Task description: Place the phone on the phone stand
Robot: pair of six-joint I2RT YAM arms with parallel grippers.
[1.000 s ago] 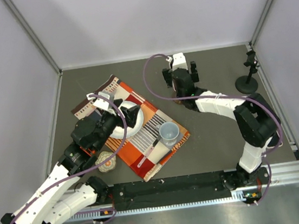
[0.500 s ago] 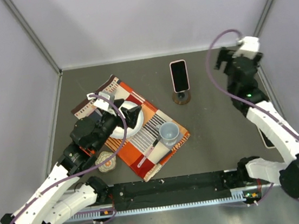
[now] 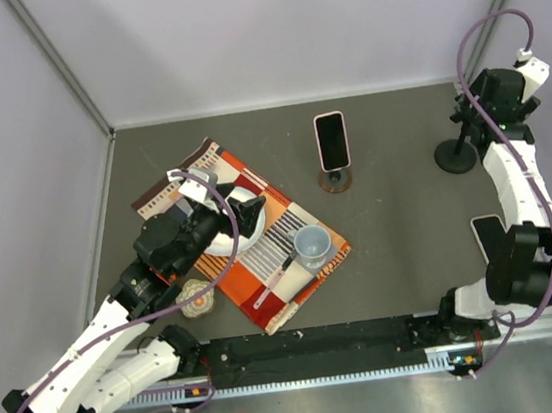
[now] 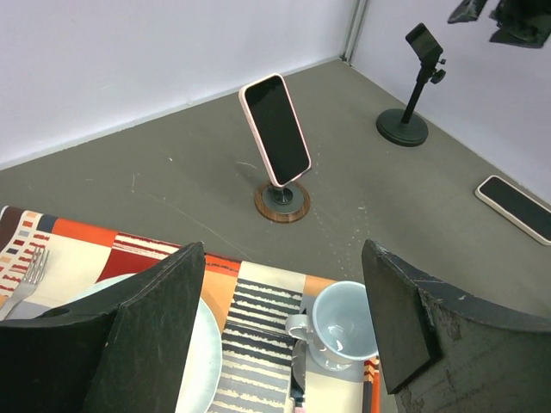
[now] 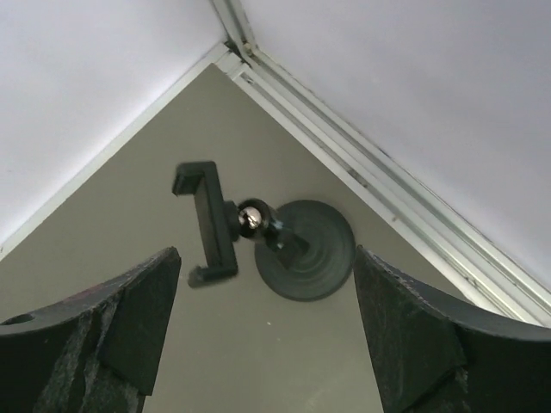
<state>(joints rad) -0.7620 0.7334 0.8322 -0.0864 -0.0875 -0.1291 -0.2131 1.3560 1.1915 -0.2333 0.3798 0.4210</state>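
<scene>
Grey tabletop [image 3: 396, 202] first: over its striped cloth [image 3: 270, 278] and white plate [image 3: 222, 243] the left gripper [image 3: 244, 213] hangs spread wide, holding nothing. The right gripper [image 5: 265, 258], equally wide and empty, has let go of the pink-cased phone [image 4: 275, 129] and swung away. That phone now leans on its round wooden stand [image 4: 281, 200], well off to this gripper's left. It looks placed, though I cannot tell how firmly it sits. A second phone [image 4: 516, 206] lies flat behind the right gripper, toward its base. Directly beneath the gripper stands an unloaded black clamp stand [image 5: 301, 249], probably the next target.
</scene>
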